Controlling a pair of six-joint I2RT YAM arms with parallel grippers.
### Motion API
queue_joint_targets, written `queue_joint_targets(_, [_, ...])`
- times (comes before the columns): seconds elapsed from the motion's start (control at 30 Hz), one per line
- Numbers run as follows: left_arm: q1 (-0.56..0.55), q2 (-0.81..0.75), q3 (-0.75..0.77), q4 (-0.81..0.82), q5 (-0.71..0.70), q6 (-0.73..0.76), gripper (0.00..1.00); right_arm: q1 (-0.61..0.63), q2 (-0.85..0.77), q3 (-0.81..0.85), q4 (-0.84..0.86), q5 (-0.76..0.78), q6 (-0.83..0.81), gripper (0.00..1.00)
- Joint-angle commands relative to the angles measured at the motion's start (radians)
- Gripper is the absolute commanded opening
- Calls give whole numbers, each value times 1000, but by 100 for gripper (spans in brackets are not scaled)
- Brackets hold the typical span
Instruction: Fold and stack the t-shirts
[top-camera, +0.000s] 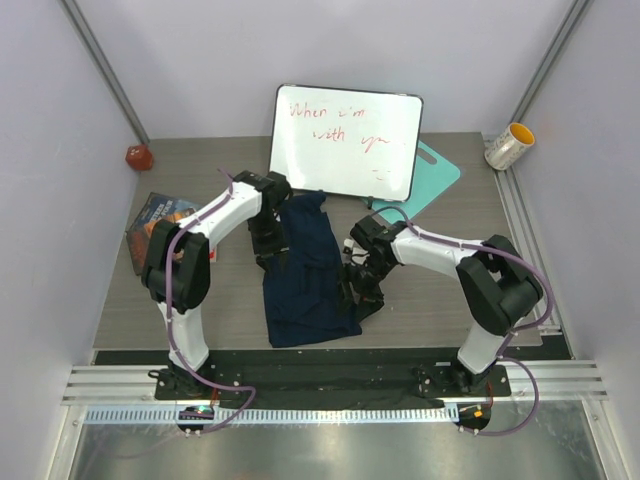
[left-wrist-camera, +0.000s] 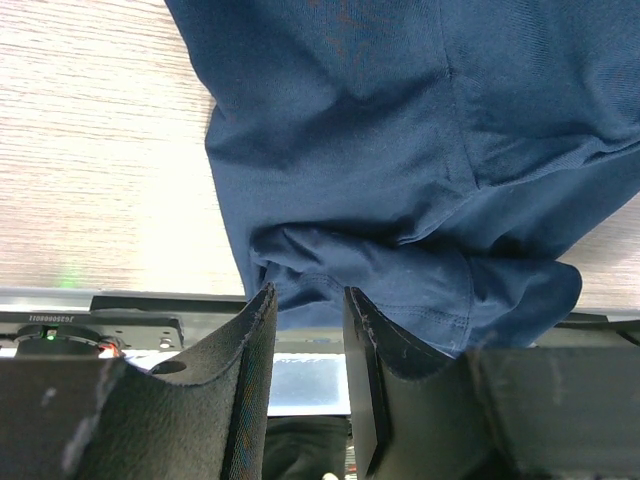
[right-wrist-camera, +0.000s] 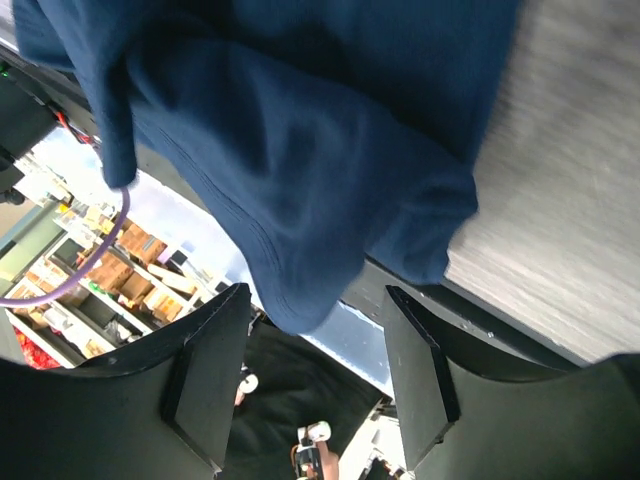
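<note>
A dark navy t-shirt lies as a long narrow strip down the middle of the table, from the whiteboard to the near edge. My left gripper hangs over its left edge; in the left wrist view the jaws stand a little apart with nothing between them, and the shirt's hem lies just beyond the tips. My right gripper is at the shirt's right edge. In the right wrist view it is open wide, and a fold of the shirt bulges toward the gap without being pinched.
A whiteboard with red writing leans at the back, with a teal board behind it. A book lies at the left, a red object at the back left and a cup at the back right.
</note>
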Motion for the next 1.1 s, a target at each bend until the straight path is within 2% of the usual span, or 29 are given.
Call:
queue_joint_targets(0.0, [10,19,15,1,-3,20,34,12,29,74,19,-27,7,61])
queue_joint_targets(0.13, [23,34,25,-1,-1,32,34,17,66,105,17,-32,4,59])
queue_joint_targets(0.27, [32,49,32,-1,2,44,33,20,82,119,5,-30,0,53])
queue_joint_targets(0.37, [38,56,24,8,12,47,33,23,89,123,-9,-27,-6,31])
queue_joint_targets(0.4, [40,60,21,10,14,47,33,22,91,125,-12,-27,-7,12])
queue_joint_targets(0.43, [40,63,18,11,17,49,33,22,91,129,-15,-25,-9,1])
queue_joint_targets(0.8, [63,91,59,10,25,58,33,3,154,310,-113,-51,-67,1])
queue_joint_targets(1.07, [89,97,81,-6,14,67,33,-58,207,315,-110,-113,-61,2])
